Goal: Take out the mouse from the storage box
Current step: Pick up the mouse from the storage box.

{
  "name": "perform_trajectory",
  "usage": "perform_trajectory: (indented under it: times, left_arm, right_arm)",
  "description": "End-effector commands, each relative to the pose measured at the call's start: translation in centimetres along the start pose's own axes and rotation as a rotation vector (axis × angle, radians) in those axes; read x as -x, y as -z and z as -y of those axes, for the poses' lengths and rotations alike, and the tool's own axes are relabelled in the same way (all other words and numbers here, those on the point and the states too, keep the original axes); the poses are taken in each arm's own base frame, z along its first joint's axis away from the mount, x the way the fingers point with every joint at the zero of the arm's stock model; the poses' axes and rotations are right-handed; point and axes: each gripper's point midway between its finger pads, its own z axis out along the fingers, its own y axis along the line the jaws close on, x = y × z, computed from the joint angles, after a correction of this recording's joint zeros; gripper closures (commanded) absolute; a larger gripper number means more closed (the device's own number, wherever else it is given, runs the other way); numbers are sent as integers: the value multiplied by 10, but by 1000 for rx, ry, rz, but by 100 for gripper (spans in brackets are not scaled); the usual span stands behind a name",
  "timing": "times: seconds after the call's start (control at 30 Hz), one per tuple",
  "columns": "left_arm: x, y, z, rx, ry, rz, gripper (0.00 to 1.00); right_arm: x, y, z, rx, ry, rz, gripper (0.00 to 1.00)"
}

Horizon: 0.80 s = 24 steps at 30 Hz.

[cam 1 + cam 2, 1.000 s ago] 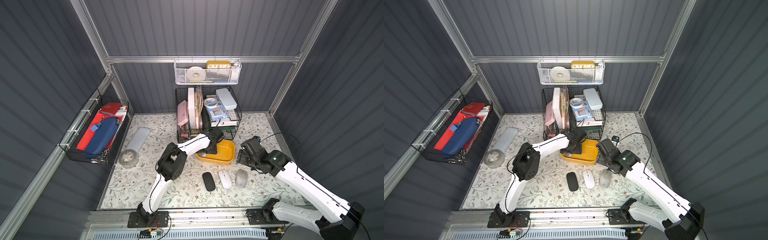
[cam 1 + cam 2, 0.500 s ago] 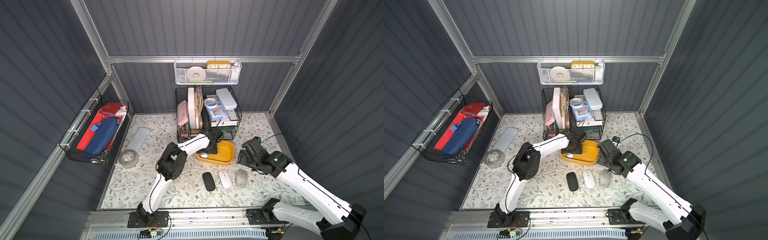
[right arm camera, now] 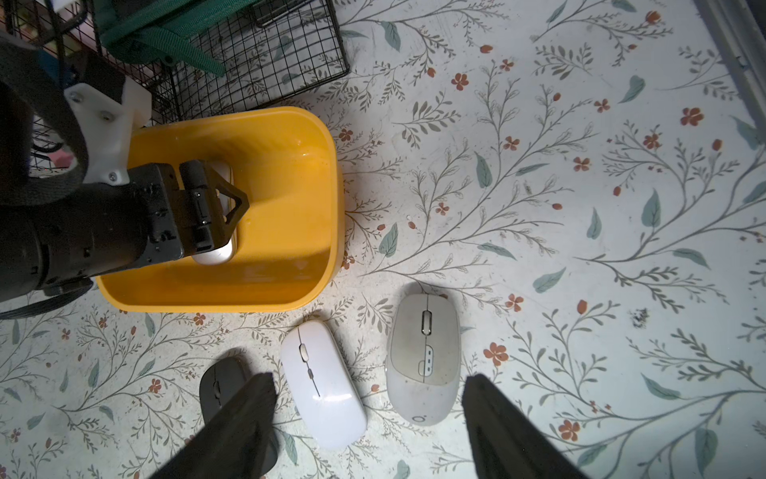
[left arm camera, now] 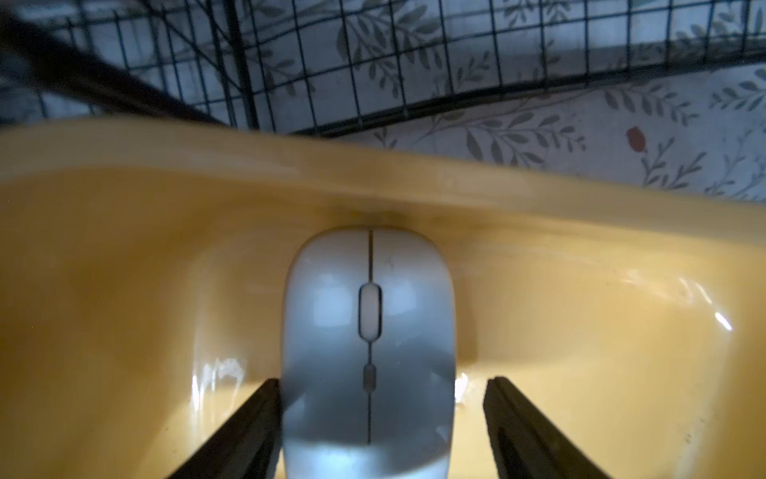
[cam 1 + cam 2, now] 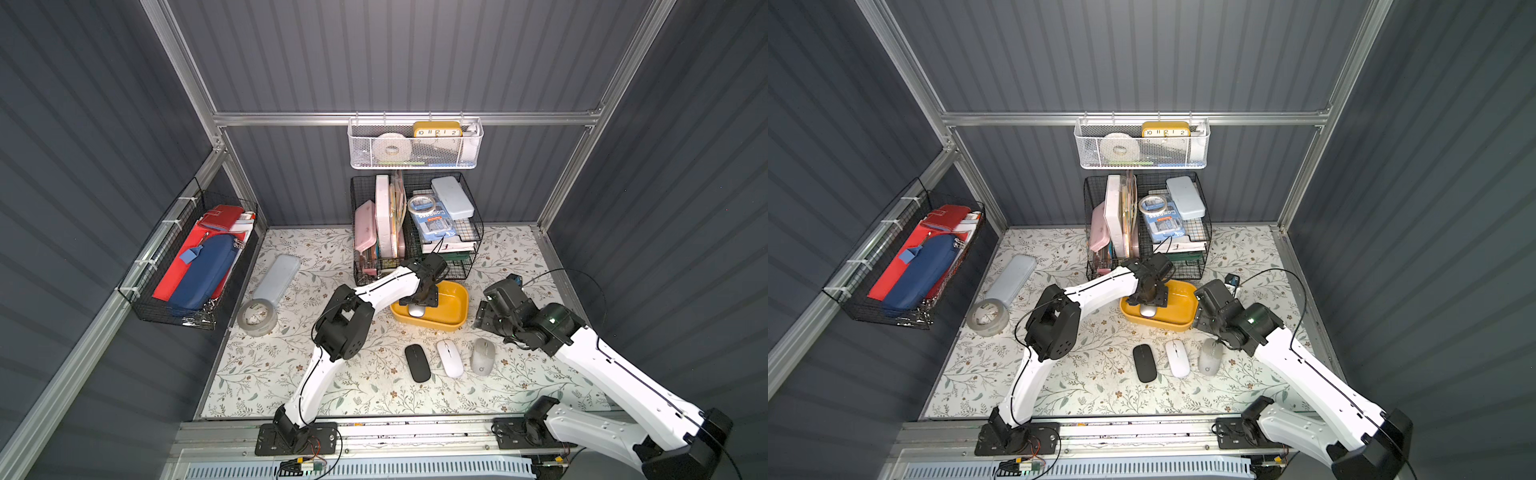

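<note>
The storage box (image 5: 454, 321) (image 5: 1179, 323) is a shallow mustard-yellow tub in front of the black wire basket. One pale grey mouse (image 5: 415, 310) (image 4: 369, 323) (image 3: 215, 254) lies inside it, its nose against the tub wall (image 4: 124, 249). My left gripper (image 4: 383, 385) (image 5: 423, 298) reaches down into the tub and straddles the mouse's rear. It is open: one finger touches the mouse's side and the other stands a little off it. My right gripper (image 3: 369, 377) (image 5: 482, 318) hangs open to the right of the tub (image 3: 290, 186), above the mat, holding nothing.
Three mice lie in a row in front of the tub: black (image 5: 417, 363), white (image 5: 449, 358), grey (image 5: 482, 356). The black wire basket (image 5: 415, 224) stands right behind the tub. A tape roll (image 5: 257, 317) and a pale blue case (image 5: 277, 277) lie to the left.
The left gripper's jaws have narrowed around the mouse in the tub. The right arm has hardly moved.
</note>
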Motion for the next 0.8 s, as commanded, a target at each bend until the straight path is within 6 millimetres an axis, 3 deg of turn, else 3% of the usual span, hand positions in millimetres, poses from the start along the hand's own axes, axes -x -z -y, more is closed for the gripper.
perform_trajectory:
  times: [0.0, 0.17, 0.27, 0.33, 0.5, 0.63, 0.77]
  left_arm:
    - [2, -1, -1, -13, -23, -24, 16]
    - [-5, -5, 3, -40, -56, -56, 14]
    - [-11, -8, 0, -54, -64, -81, 19]
    - [-15, -10, -1, -63, -67, -94, 28]
    - [-20, -10, -5, -51, -63, -103, 64]
    - [-27, -15, -6, -59, -76, -127, 65]
    - [-38, -27, -12, -39, -96, -166, 53]
  right_arm:
    - [1, -3, -2, 4, -3, -1, 24]
    - [0, -1, 2, -1, -5, 4, 24]
    - [-4, -2, 5, -3, -12, -1, 24]
    - [-6, -3, 6, -3, -18, -6, 24]
    - [-6, -3, 5, 6, -29, -2, 24]
    - [-4, -2, 4, 9, -27, 1, 24]
    - [-3, -1, 4, 10, -23, 4, 24]
